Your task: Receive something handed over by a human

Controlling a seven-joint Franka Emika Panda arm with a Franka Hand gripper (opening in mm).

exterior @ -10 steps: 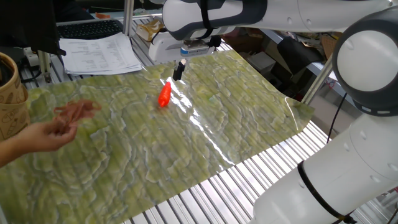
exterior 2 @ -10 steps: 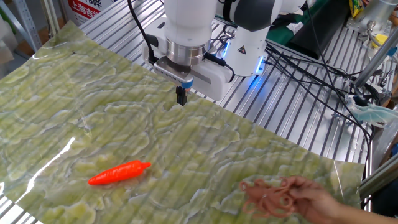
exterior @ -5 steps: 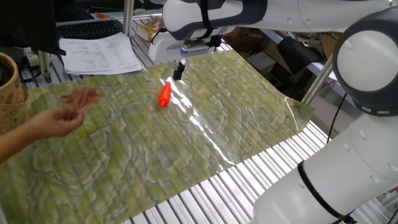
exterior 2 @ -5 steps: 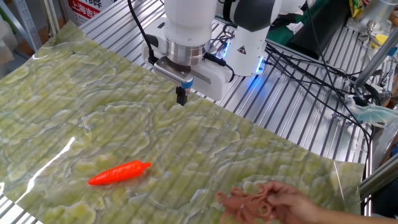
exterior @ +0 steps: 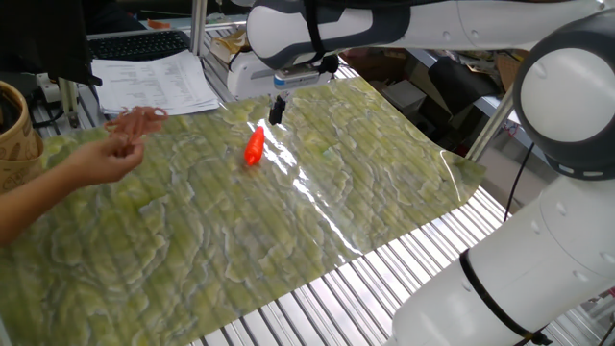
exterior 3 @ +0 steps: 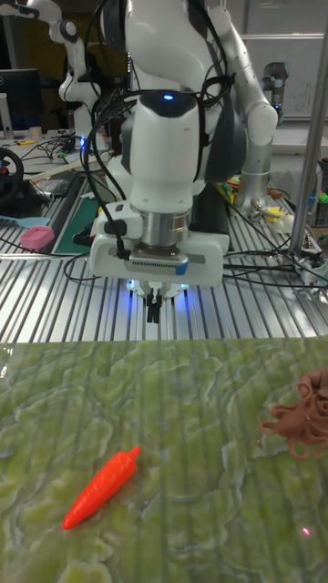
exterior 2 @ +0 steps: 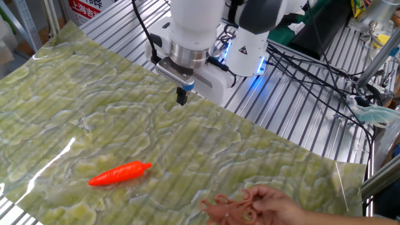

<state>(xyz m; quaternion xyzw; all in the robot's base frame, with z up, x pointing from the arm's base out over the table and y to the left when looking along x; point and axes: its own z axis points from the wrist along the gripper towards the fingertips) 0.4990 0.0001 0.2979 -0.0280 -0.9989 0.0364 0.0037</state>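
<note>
The something handed over is a reddish-brown floppy toy (exterior: 140, 119) with thin dangling legs, held in the human's hand (exterior: 101, 161) above the left part of the green mat. The other fixed view shows the toy (exterior 2: 228, 209) in the fingers of the hand (exterior 2: 280, 205) at the bottom edge. In the tall view the toy (exterior 3: 301, 414) hangs at the right edge. My gripper (exterior: 277, 111) (exterior 2: 182, 97) (exterior 3: 156, 311) hovers high over the mat's far edge, pointing down, fingers together with nothing between them. It is well apart from the toy.
An orange-red carrot-like object (exterior: 254, 146) (exterior 2: 119, 174) (exterior 3: 100, 487) lies on the green mat (exterior: 288, 221) near the gripper. A woven basket (exterior: 14, 135) stands at the left edge, with papers (exterior: 154, 85) behind. Cables (exterior 2: 300, 69) run over the slatted table beside the robot base.
The hand has carried the toy up and across the mat, closer to the gripper. The gripper has barely shifted and stays shut. The carrot has not moved.
</note>
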